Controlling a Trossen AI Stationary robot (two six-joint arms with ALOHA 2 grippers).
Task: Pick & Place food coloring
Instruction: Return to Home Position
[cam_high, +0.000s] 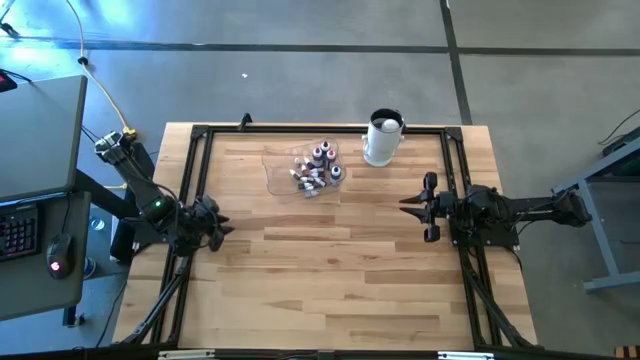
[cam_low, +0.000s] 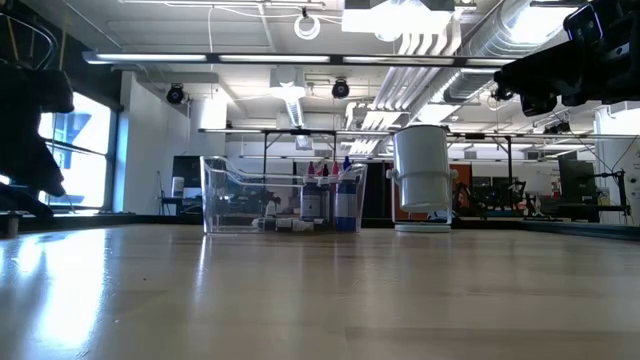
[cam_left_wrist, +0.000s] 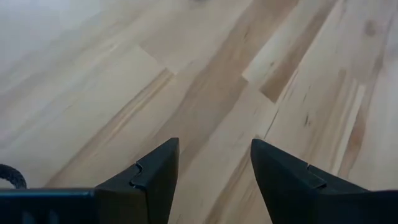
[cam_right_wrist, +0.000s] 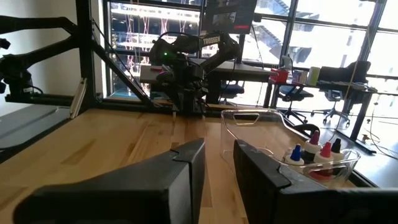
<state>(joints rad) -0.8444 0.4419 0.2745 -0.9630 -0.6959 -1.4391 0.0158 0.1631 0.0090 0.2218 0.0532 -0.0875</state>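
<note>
My left fingers (cam_left_wrist: 155, 180) are hanging wide apart, empty, at the left tabletop (cam_high: 330, 260) edge. My right fingers (cam_right_wrist: 180, 168) are narrowly parted, empty, at the right. Bottles (cam_high: 318, 166) are sitting in the far container (cam_high: 278, 172). Homing step, I judge; next: parking only.

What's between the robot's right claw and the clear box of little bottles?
Only bare table lies between the right gripper and the clear container in the high view.

Two dark angular arms (cam_high: 500, 210), green light (cam_high: 155, 207) on the left one, notched black wedge-shaped fingers (cam_left_wrist: 155, 180).
</note>
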